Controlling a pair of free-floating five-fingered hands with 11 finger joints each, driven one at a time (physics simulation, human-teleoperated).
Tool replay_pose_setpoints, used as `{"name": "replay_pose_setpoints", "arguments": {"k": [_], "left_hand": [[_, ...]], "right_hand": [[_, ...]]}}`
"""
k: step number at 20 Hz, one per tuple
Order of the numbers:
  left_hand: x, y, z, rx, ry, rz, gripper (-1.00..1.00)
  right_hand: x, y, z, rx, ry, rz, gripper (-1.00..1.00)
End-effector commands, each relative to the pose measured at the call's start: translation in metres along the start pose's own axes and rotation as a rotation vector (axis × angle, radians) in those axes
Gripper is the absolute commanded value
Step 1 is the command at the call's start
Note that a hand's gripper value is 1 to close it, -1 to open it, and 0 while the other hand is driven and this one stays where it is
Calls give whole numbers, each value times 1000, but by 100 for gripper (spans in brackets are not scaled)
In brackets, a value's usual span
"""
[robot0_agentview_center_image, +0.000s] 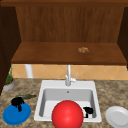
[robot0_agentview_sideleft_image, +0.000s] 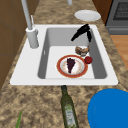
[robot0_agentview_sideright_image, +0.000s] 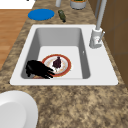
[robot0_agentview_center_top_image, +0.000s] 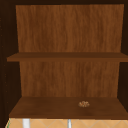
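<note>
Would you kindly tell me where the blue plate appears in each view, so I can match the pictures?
Front view: blue plate lower left, on the counter under the left hand.
Left side view: bottom right corner.
Right side view: top left.
Upper view: not in it.
Shared landmark: the green bottle lies beside it.

Plate (robot0_agentview_sideleft_image: 72, 66) in sink (robot0_agentview_sideleft_image: 30, 70); bottle (robot0_agentview_sideleft_image: 68, 110) left, possibly touching dish (robot0_agentview_sideleft_image: 110, 107).

The front view faces the sink (robot0_agentview_center_image: 67, 100) head-on, with the lowest cabinet shelf (robot0_agentview_center_image: 50, 53) above; the two side views look along its basin from opposite ends, closer in; the upper view faces that same shelf (robot0_agentview_center_top_image: 50, 107).
</note>
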Motion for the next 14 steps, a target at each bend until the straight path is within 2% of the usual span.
{"name": "replay_pose_setpoints", "arguments": {"k": [1, 5, 7, 10, 11, 14], "left_hand": [[0, 0, 0, 0, 0, 0, 0], [0, 0, 0, 0, 0, 0, 0], [0, 0, 0, 0, 0, 0, 0], [0, 0, 0, 0, 0, 0, 0], [0, 0, 0, 0, 0, 0, 0], [0, 0, 0, 0, 0, 0, 0]], "right_hand": [[-3, 6, 11, 118, 31, -60, -100], [0, 3, 6, 109, 87, -72, -100], [-7, 5, 10, 112, 60, -82, -100], [-25, 12, -7, 33, -20, -127, -100], [-30, 14, -11, 29, -35, -145, -100], [-34, 16, -9, 78, -50, -184, -100]]}}
